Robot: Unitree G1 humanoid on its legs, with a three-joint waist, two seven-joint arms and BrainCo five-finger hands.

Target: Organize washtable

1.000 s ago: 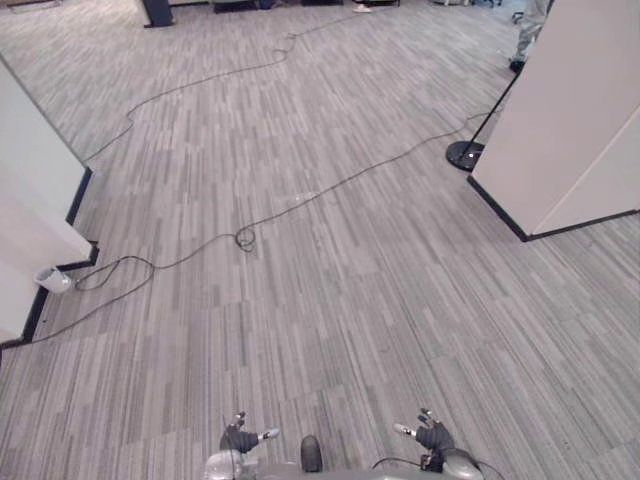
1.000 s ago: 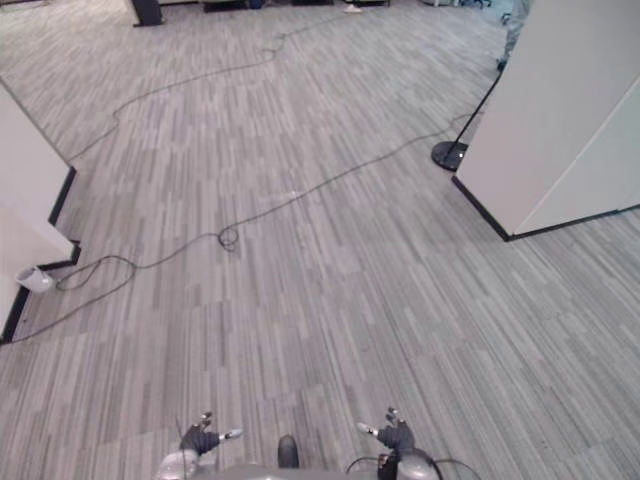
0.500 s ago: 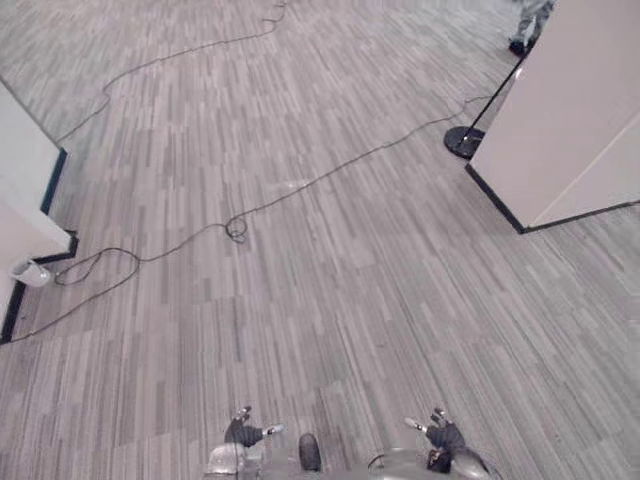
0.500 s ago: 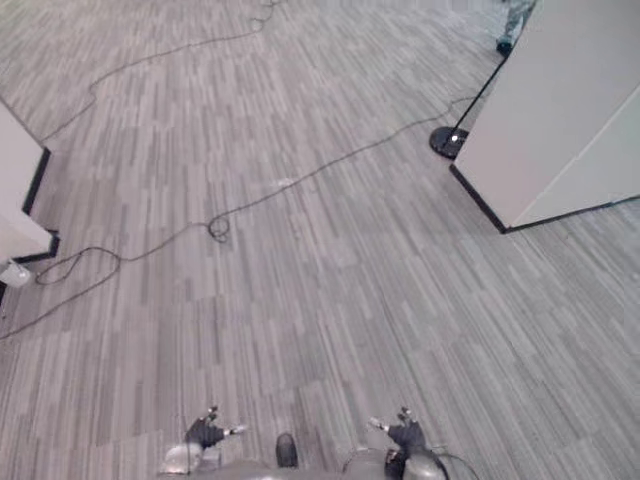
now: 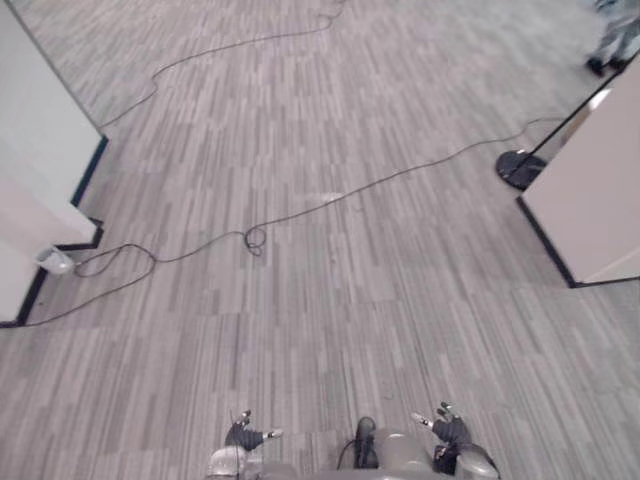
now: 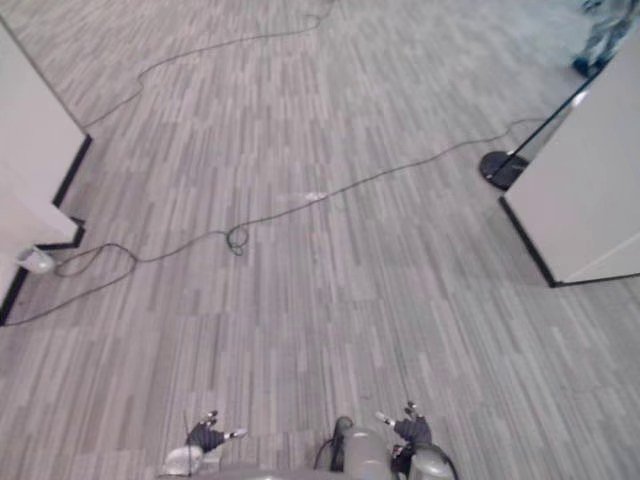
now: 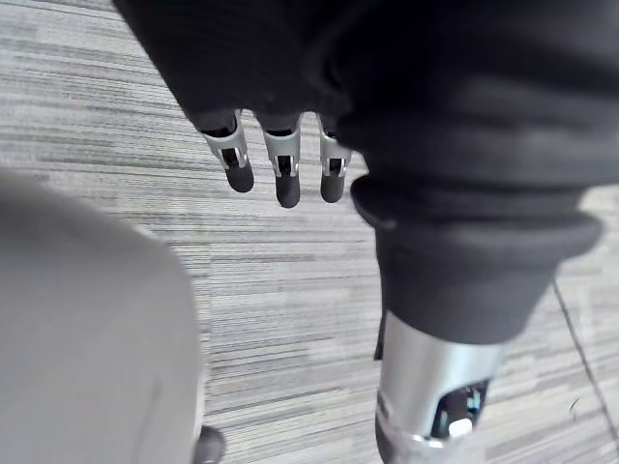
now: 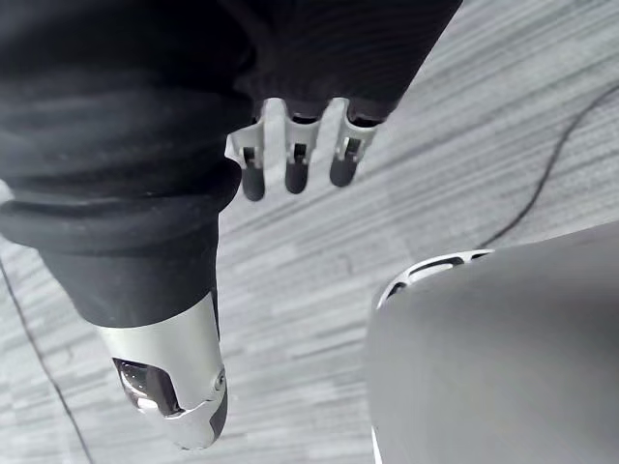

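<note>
Left hand (image 5: 243, 437) and right hand (image 5: 449, 431): wrist views show fingers (image 7: 285, 179) straight, slack, holding nothing — carpet floor (image 5: 350, 320) beyond the tips. Eye views add a white partition (image 5: 600, 200) and a person's legs (image 5: 615, 35) far ahead of the fingers.

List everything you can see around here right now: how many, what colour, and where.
carpet: one, grey striped, covers the floor
partition walls: two, white with dark base trim, one left, one right
cables: two, black, one across the middle with a small loop, one farther off
stand base: one, black, round, by the right wall's corner
small container: one, white, at the left wall's foot
person: legs, far right
left hand: open, empty, low
right hand: open, empty, low
</note>
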